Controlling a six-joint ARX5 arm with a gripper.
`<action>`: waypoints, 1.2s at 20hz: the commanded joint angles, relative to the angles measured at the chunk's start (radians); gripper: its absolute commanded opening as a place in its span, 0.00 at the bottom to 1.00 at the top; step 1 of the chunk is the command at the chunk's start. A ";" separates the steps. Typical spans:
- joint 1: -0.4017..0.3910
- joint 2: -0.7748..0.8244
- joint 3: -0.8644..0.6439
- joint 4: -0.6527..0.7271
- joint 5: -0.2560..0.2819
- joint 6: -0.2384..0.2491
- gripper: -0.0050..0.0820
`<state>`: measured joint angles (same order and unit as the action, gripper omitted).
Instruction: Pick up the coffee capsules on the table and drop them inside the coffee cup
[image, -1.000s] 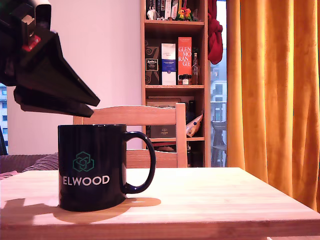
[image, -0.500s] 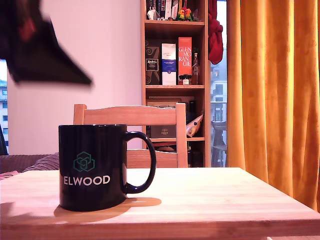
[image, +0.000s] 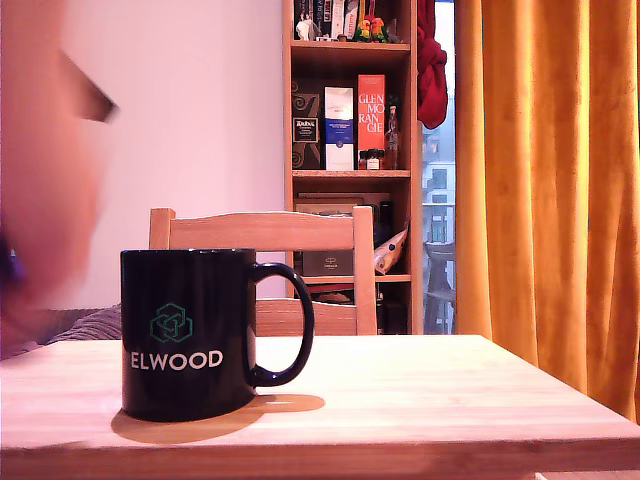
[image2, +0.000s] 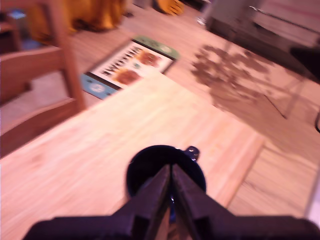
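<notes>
In the wrist view the claw (image2: 171, 182) sits nearest, its two dark fingers pressed together with only a thin seam between them and nothing visible in the pinch. Their tips overlap the open mouth of the coffee cup (image2: 165, 170), so the claw appears to hang above the rim, a sensible place for letting a capsule fall in, though I cannot tell whether one lies inside the dark interior. No capsule shows on the surface (image2: 100, 150) in either view.

In the exterior view the coffee cup (image: 186, 332) stands upright near the front edge of the surface (image: 450, 400), handle at 3 o'clock, lettering facing the camera. A pinkish blur (image: 45, 180) fills the frame at 9 o'clock from the cup; it is too smeared to identify.

From the cup towards 3 o'clock the surface is bare wood, giving open room to travel. Behind the cup at 12 o'clock stands a wooden chair (image: 260, 232), with a bookshelf (image: 350, 120) beyond and an orange curtain (image: 550, 180) at 2 o'clock. In the wrist view, an edge of the surface runs diagonally to the right of the cup.
</notes>
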<state>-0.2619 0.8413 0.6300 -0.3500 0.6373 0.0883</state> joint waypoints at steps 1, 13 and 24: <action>0.019 -0.007 -0.045 -0.008 0.000 -0.013 0.04; 0.029 -0.058 -0.062 -0.034 -0.048 -0.082 0.04; 0.019 -0.060 -0.069 -0.047 -0.090 -0.081 0.04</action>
<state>-0.2405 0.7868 0.5854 -0.4007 0.5480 0.0082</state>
